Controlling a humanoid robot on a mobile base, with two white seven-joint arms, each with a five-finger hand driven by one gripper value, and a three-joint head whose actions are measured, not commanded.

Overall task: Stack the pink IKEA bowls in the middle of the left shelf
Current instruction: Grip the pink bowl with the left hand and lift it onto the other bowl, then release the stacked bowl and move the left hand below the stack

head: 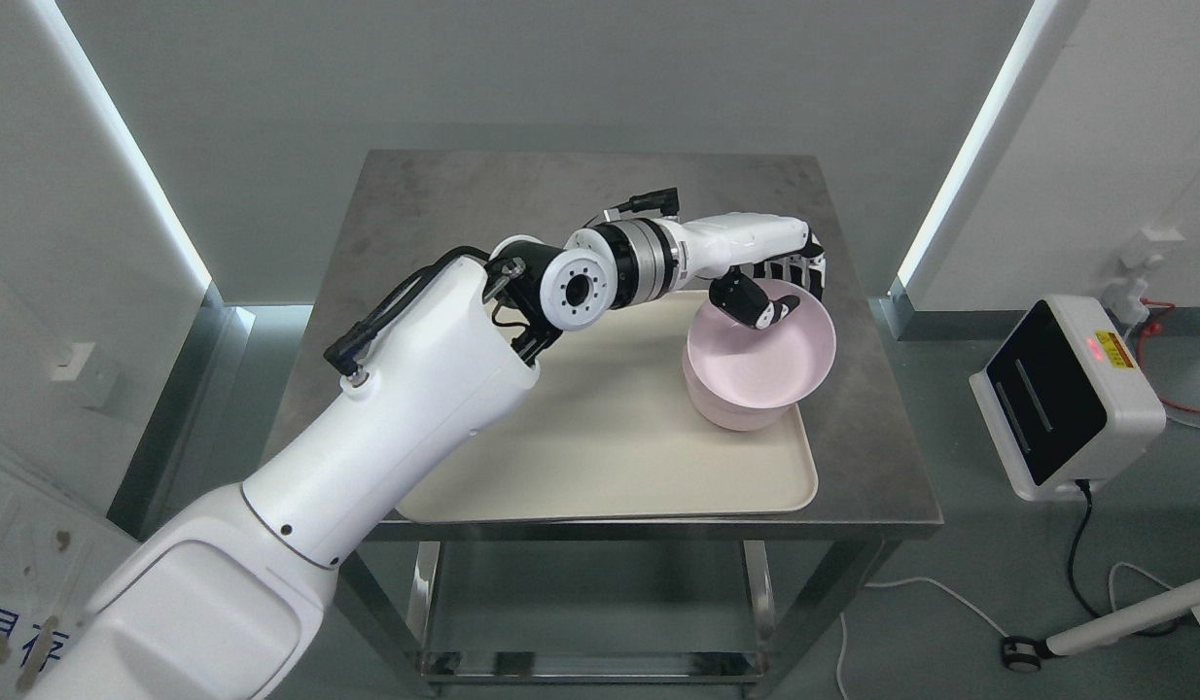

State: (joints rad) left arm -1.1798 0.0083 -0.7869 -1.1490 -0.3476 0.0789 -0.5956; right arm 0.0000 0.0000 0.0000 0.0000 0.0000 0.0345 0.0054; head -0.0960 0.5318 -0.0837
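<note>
Bowls (760, 365), pink, sit nested in a short stack at the right end of a cream tray (600, 457) on the steel bench (882, 428). The top bowl is tilted, its far rim lifted off the one below and its mouth facing the camera. At least one more bowl lies beneath; the exact count cannot be told.

Handling, as a judgement: the bowls look like thin rigid plastic, light, smooth and somewhat slippery, unlikely to break if dropped but liable to slide out of a loose pinch. The rim is the sound place to take hold, thumb inside and fingers outside the wall.

The left hand (770, 287) reaches across the tray to the far rim of the top bowl. Its thumb (756, 303) is inside the bowl against the inner wall, and its fingers (804, 267) curl behind the outer wall, so the rim is pinched between them. The hand sits above and behind the stack, with the bowl hanging below it.

No right arm is seen. No shelf is visible, so the destination cannot be checked.

Risk noted: with one edge held, the bowl may pivot or drag the lower bowl.
</note>
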